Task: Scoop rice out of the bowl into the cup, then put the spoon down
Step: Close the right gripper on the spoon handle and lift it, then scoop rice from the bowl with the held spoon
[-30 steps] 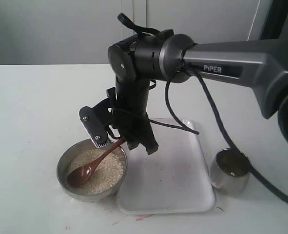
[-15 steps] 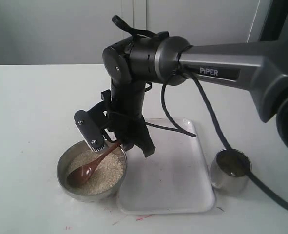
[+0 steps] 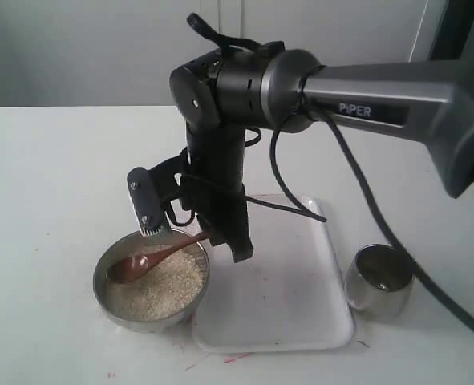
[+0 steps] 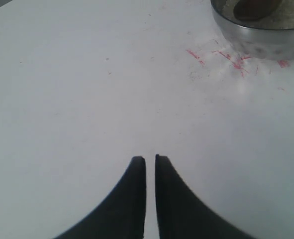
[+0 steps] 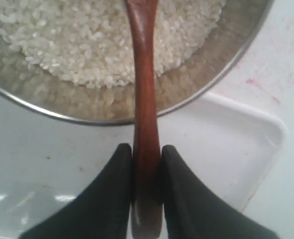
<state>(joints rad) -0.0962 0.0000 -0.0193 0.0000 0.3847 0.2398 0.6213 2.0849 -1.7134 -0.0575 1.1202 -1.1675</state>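
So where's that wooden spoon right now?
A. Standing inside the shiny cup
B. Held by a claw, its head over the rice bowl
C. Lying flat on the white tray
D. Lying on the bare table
B: the claw is shut on the handle of the spoon, whose head is over the rice in the bowl.

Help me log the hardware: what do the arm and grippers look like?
The right arm is glossy dark grey with rounded black joints, white PiPER lettering and a looping black cable. The left gripper and right gripper have black tapered fingers.
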